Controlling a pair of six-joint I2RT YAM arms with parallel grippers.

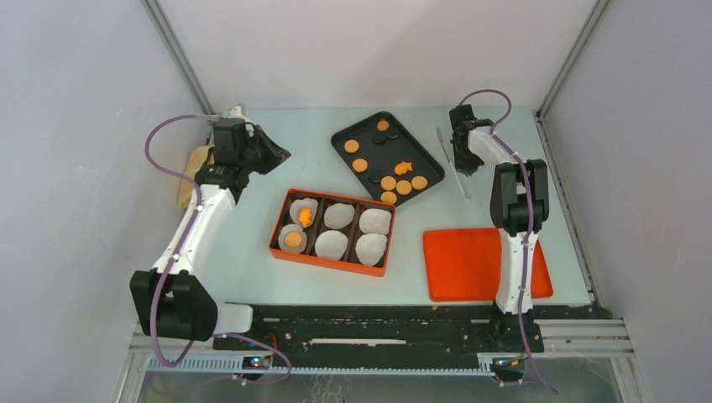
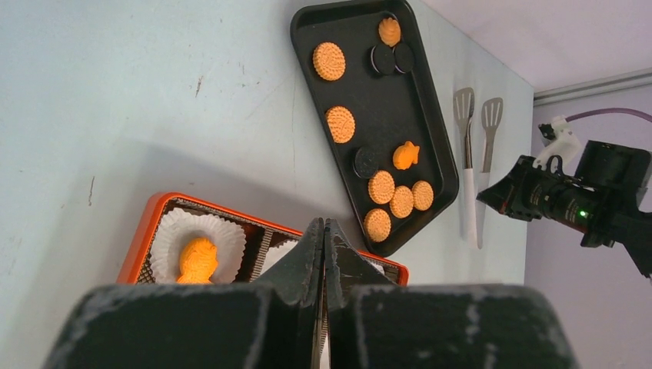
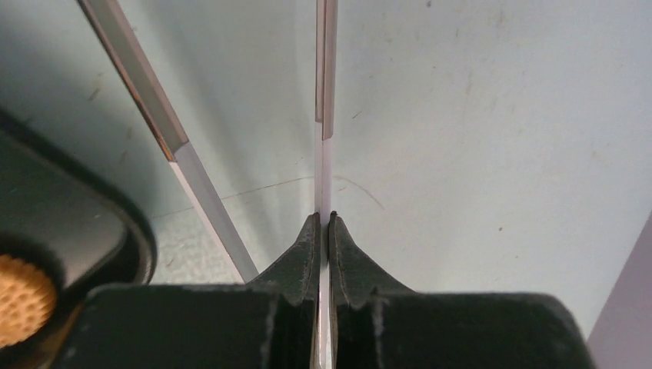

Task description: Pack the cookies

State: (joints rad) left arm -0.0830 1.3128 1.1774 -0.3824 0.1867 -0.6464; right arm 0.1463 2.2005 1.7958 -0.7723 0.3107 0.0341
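Several cookies [image 1: 388,181] lie on a black tray [image 1: 369,136]: round orange ones, a few dark ones and one orange fish. An orange box [image 1: 329,260] holds six white liners; a fish cookie [image 1: 306,217] and a round cookie [image 1: 293,239] sit in its two left cups. My left gripper [image 1: 284,154] is shut and empty, held high left of the tray; in its wrist view [image 2: 324,223] it looks down on the box [image 2: 142,231] and tray [image 2: 430,115]. My right gripper [image 1: 463,165] is shut on one leg of the tongs [image 3: 326,92], right of the tray.
The tongs [image 1: 453,168] lie on the table between the tray and the right arm; their free leg [image 3: 154,115] angles away to the left. A flat orange lid [image 1: 479,264] lies at the front right. A tan object [image 1: 193,172] sits at the far left edge.
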